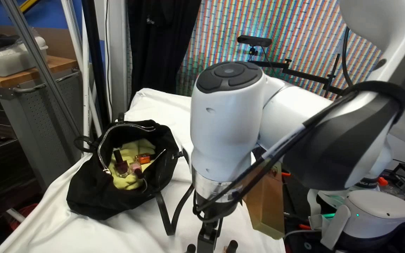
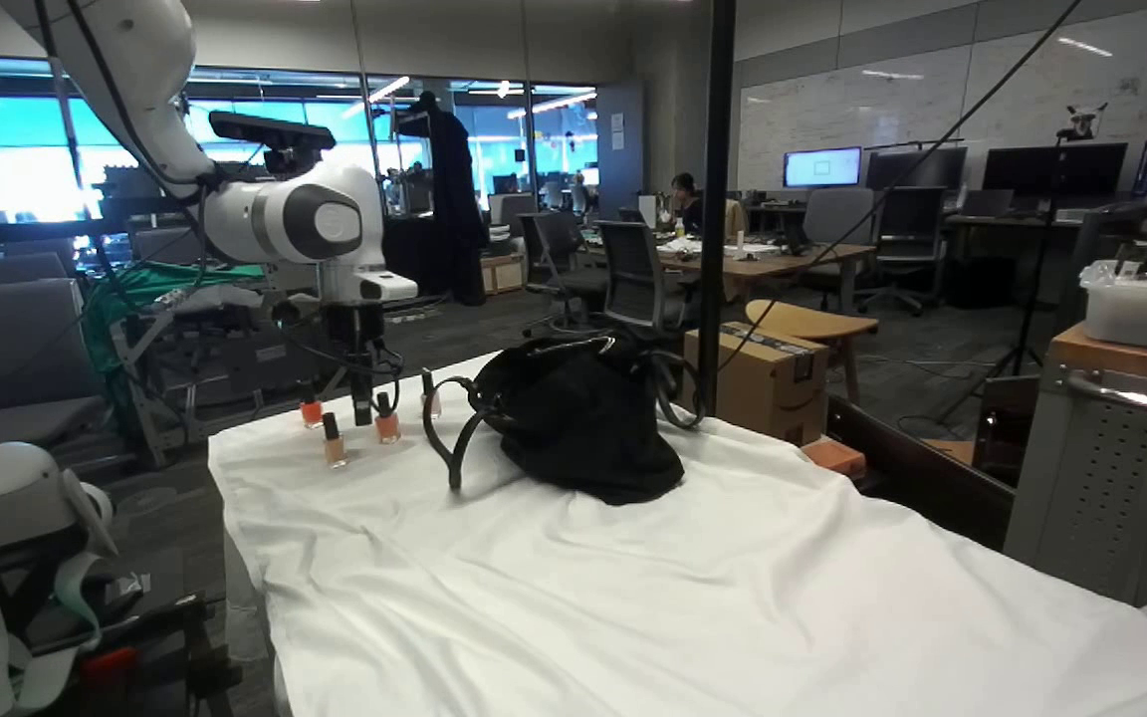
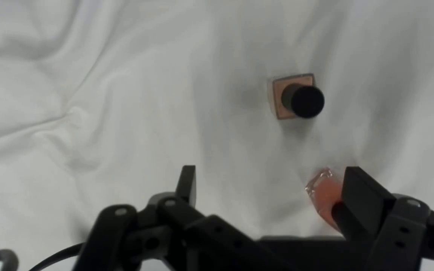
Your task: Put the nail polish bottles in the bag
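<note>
Pincer [image 3: 271,170]: released; fingers [image 3: 367,201] spread well apart, down among the bottles on the bench [image 2: 723,588]; contact with its white cloth not clear.
Bag [image 1: 95,191]: black, soft, set on the bench, mouth gaping, zip parted; one handle drapes onto the cloth.
Bag interior: yellow-green, seen from above in an exterior view.
In bag: three bottles. Dark bottle [image 1: 121,168] leaning, black cap uppermost; pink bottle [image 1: 135,166] just beside it; orange bottle [image 1: 143,158] near both, lying over.
On bench: four bottles, upright, black caps. Red bottle [image 2: 311,412], tan bottle [image 2: 335,451], coral bottle [image 2: 388,427] near the pincer, pale bottle [image 2: 433,403] partly behind a bag handle.
Wrist view: peach bottle [image 3: 294,97] standing clear of the fingers; reddish bottle [image 3: 326,197] partly hidden by one finger, touching or apart cannot be told.
Tub [image 1: 9,65]: whitish plastic, on a cart [image 1: 49,116]; jumbled pale and dark contents, unidentified.
Carton [image 2: 768,393]: brown, tape across top; inside hidden.
</note>
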`<state>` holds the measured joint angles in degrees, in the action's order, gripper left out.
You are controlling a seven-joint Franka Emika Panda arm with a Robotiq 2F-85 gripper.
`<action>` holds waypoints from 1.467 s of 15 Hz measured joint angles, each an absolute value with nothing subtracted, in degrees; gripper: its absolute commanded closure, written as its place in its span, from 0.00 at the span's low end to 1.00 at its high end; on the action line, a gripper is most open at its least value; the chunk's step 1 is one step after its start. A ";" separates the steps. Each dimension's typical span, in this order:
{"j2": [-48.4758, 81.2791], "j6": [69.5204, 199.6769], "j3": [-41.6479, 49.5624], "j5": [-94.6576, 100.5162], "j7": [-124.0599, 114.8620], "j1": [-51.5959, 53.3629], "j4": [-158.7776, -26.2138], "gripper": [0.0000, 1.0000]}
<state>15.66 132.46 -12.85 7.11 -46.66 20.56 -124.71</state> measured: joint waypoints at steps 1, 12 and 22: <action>15.63 133.44 -13.07 7.11 -46.65 20.89 -125.59 0.00; 15.95 139.47 -13.81 7.12 -41.70 22.35 -130.81 0.00; 18.45 143.12 -13.70 6.96 -34.01 22.30 -131.26 0.00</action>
<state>18.45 143.12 -13.70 6.96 -34.01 22.30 -131.26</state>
